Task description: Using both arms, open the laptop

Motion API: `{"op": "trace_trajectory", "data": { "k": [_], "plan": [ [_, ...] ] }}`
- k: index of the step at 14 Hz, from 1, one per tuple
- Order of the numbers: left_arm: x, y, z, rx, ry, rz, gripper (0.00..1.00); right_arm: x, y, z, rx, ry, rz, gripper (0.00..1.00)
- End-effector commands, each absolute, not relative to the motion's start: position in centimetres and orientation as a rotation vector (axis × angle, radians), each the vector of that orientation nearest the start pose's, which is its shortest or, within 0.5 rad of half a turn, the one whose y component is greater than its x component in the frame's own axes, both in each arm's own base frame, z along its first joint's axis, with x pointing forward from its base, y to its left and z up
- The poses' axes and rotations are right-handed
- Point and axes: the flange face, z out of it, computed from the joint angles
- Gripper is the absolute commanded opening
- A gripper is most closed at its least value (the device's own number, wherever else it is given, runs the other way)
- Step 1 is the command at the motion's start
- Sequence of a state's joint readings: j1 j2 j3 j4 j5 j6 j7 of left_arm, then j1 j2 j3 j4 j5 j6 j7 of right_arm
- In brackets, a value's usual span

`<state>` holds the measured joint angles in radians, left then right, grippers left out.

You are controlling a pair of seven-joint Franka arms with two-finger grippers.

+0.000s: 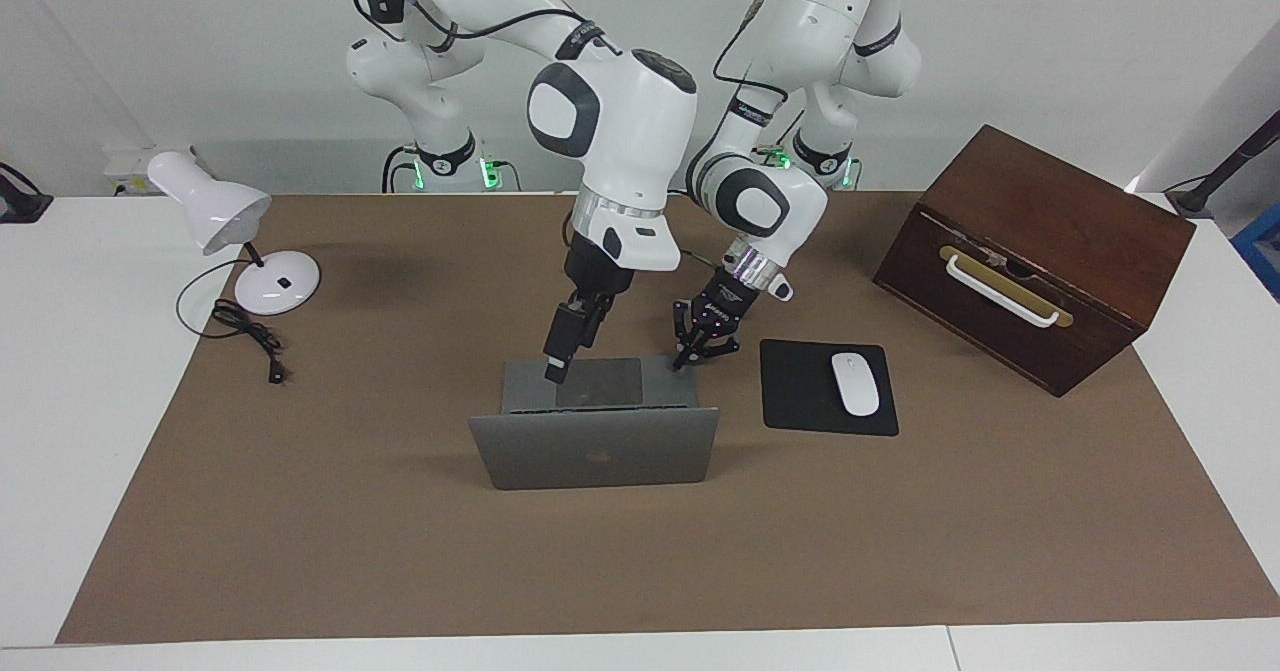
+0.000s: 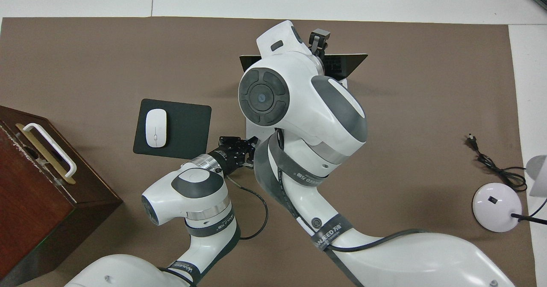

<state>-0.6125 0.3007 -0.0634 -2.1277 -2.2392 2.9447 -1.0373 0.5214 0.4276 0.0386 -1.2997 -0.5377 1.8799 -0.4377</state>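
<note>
Silver laptop open — left gripper closed on its corner; right gripper above, state unclear.

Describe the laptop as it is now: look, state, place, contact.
The laptop is thin, silver-grey metal, with a dark logo on the lid's back. It stands open on the brown mat, lid raised steeply, and its grey deck with a darker trackpad lies toward the robots. The black mouse pad lies beside it, toward the left arm's end. The shut left gripper rests on the deck's corner nearest that pad. The right gripper hangs over the lid's top edge.
</note>
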Motion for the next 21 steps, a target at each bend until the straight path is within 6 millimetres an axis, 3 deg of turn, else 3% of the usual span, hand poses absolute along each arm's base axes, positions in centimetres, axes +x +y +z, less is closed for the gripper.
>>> {"op": "trace_trajectory", "data": {
  "k": [1,5,11,16,21],
  "plan": [
    [44.8,-28.7,25.7,0.699,2.294,-0.524,0.00,61.1,32.2,54.2,-3.079,-1.791,-0.279,1.00],
    [45.2,-28.2,27.9,0.707,2.275,-0.465,0.00,60.6,29.1,57.0,-3.130,-1.499,-0.254,1.00],
    [45.5,-27.4,32.3,0.715,2.223,-0.375,0.00,59.9,22.8,61.1,-3.152,-1.048,-0.200,1.00],
    [48.9,-24.7,35.3,0.728,2.146,-0.307,0.00,59.1,19.6,63.1,-3.216,-0.704,-0.178,1.00],
    [54.2,-20.4,38.3,0.765,2.030,-0.260,0.00,59.1,15.2,64.5,-3.202,-0.463,-0.151,1.00]
  ]
}}
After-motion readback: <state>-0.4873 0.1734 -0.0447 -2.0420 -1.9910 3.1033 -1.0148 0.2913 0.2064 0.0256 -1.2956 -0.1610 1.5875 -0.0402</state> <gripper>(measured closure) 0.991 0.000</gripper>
